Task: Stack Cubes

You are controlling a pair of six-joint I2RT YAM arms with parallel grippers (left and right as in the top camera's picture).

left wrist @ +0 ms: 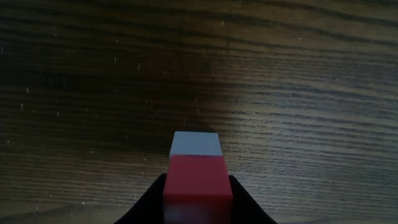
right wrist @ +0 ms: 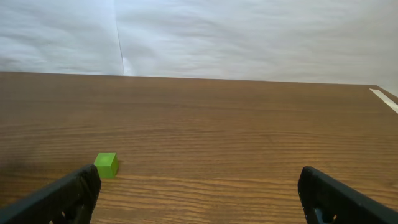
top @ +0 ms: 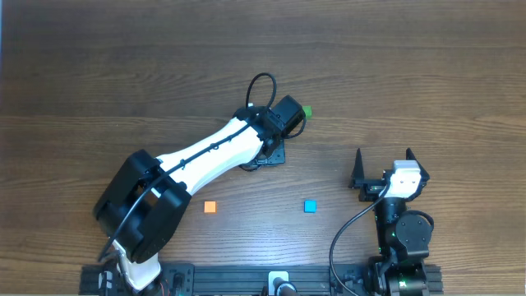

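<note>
Barely begun, by the look of it: only a stack of two on the bench (top: 99, 49). Left gripper (left wrist: 198, 190) pinching a red cube (left wrist: 198, 177) near the bench's middle, just beside the green cube (top: 307, 111); the pale face beyond is a second cube, beneath it. Orange cube (top: 210, 207) and blue cube (top: 310, 205) lying apart toward the near edge. Right gripper (top: 385, 167) spread wide, holding nothing, by the near edge. Plenty of bare wood toward the far edge and both far corners.

The counter (top: 394, 66) is lit evenly and brightly from overhead in the top view. In the left wrist view it is dimmed, a dark shadow is cast beyond the red cube (left wrist: 198, 177), itself rendered soft and blurred.
</note>
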